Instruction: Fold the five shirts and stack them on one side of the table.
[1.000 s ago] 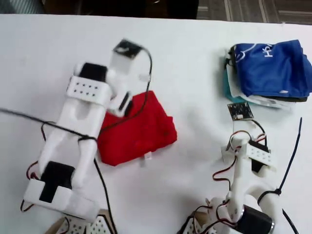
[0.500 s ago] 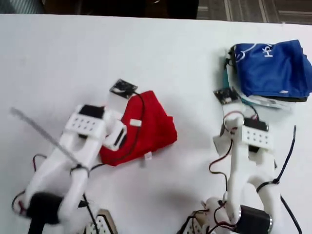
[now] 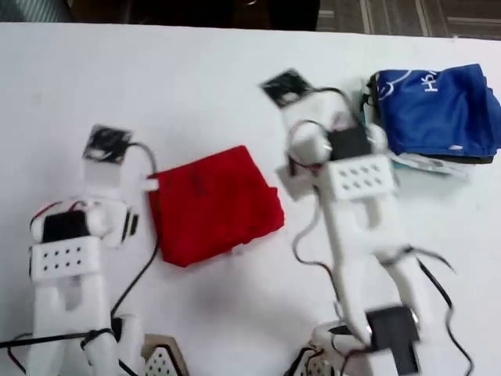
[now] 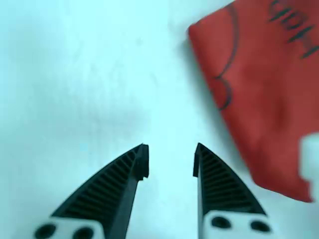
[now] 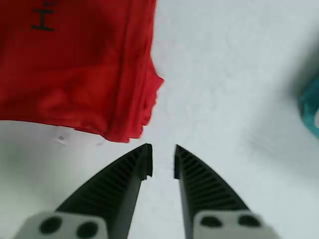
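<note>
A folded red shirt (image 3: pixel 215 204) lies in the middle of the white table (image 3: pixel 196 86). At the back right sits a stack of folded shirts (image 3: pixel 434 110) with a blue one on top. My left arm (image 3: pixel 66 251) stands to the left of the red shirt. Its gripper (image 4: pixel 170 159) is open over bare table, with the red shirt (image 4: pixel 259 94) just beside it. My right arm (image 3: pixel 356 176) reaches between the red shirt and the stack. Its gripper (image 5: pixel 163 159) is open a little and holds nothing, close to the red shirt's (image 5: pixel 75 64) corner.
A teal shirt edge (image 5: pixel 311 107) from the stack shows off to one side of the right gripper. The table's far edge (image 3: pixel 235 27) borders dark floor. Both arm bases and loose cables (image 3: pixel 145 266) crowd the near edge.
The left arm has pulled back off the red shirt to its left side. The right arm has swung forward and left, from in front of the stack toward the red shirt.
</note>
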You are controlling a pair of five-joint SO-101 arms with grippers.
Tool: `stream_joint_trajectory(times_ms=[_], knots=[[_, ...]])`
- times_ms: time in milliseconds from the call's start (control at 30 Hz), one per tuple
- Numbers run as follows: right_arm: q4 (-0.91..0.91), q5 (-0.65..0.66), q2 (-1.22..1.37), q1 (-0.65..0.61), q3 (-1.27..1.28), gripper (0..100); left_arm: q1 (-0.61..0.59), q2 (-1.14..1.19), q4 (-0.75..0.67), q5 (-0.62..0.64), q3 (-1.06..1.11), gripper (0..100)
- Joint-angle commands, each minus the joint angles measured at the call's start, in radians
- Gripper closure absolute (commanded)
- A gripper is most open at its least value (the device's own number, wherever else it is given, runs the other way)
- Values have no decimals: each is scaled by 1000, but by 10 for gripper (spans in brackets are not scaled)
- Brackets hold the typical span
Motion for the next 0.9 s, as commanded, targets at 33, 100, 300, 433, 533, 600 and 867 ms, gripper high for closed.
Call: stream_joint_trajectory(times_ms=[33,100,300,433,533,600,867], knots=[[84,-66,213,-116,-229,760,-101,-25,-112,-6,107,834],[113,-66,289,-151,-304,759,-115,-25,-157,-6,159,834],[120,-68,479,-206,-376,789,-118,-25,-247,-6,269,834],[120,-68,630,-177,-379,790,-118,-25,-276,-6,302,834],[120,-63,716,-143,-394,790,-118,-25,-275,-5,302,834],[120,-60,750,-119,-433,790,-118,-25,-275,-2,302,834],[206,-66,661,-120,-651,788,-115,-26,-304,-3,338,834]])
